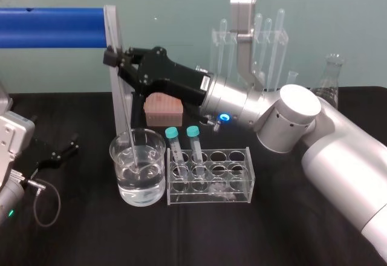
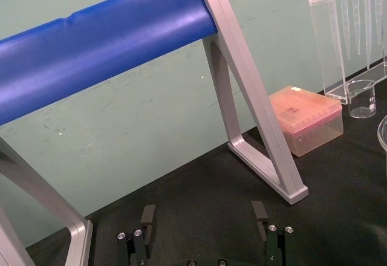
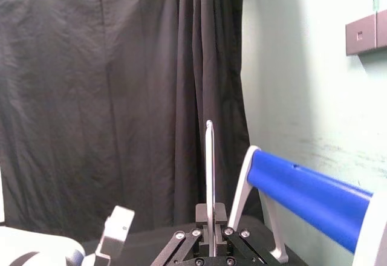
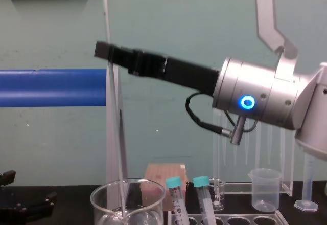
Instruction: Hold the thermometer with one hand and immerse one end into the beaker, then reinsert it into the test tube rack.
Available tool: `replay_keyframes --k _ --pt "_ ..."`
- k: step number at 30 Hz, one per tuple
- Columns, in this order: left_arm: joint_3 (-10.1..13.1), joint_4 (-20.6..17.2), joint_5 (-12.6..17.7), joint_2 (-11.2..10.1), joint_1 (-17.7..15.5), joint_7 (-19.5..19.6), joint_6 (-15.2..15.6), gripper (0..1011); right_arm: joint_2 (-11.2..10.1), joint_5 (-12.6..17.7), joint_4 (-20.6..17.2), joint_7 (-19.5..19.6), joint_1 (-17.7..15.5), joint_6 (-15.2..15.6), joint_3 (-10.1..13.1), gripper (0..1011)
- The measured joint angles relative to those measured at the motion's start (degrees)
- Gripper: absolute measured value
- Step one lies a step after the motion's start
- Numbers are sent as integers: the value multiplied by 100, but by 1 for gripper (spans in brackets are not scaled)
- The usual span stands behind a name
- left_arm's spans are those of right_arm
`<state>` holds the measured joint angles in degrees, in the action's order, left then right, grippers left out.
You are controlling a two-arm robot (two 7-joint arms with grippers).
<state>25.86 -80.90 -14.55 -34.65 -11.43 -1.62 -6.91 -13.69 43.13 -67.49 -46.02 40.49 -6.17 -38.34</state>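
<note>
Halfway through, right gripper [image 1: 112,58] is pinching the upright thermometer [image 3: 209,181], dipping its lower end in the beaker [image 1: 154,148] of water, the return to the adjacent rack [image 1: 239,184] awaiting, left gripper [image 2: 204,208] idling spread at left.

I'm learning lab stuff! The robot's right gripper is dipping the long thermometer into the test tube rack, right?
No. The right gripper is dipping the thermometer into the beaker, not the test tube rack beside it; the head view shows it.
</note>
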Motion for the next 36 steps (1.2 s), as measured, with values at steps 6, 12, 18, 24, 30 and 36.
replay_keyframes --k 6,12,18,24,30,36 --pt "0 0 0 0 0 0 0 1008 85 -157 267 -37 -51 -70 -15 52" --pt "0 0 0 0 0 0 0 1008 118 -268 376 -53 -124 -69 -4 52" --pt "0 0 0 0 0 0 0 1008 153 -392 468 -94 -170 -133 18 52" --pt "0 0 0 0 0 0 0 1008 188 -488 550 -127 -189 -164 41 52" --pt "0 0 0 0 0 0 0 1008 201 -529 560 -140 -220 -159 69 51" --pt "0 0 0 0 0 0 0 1008 223 -558 583 -155 -225 -147 100 52"
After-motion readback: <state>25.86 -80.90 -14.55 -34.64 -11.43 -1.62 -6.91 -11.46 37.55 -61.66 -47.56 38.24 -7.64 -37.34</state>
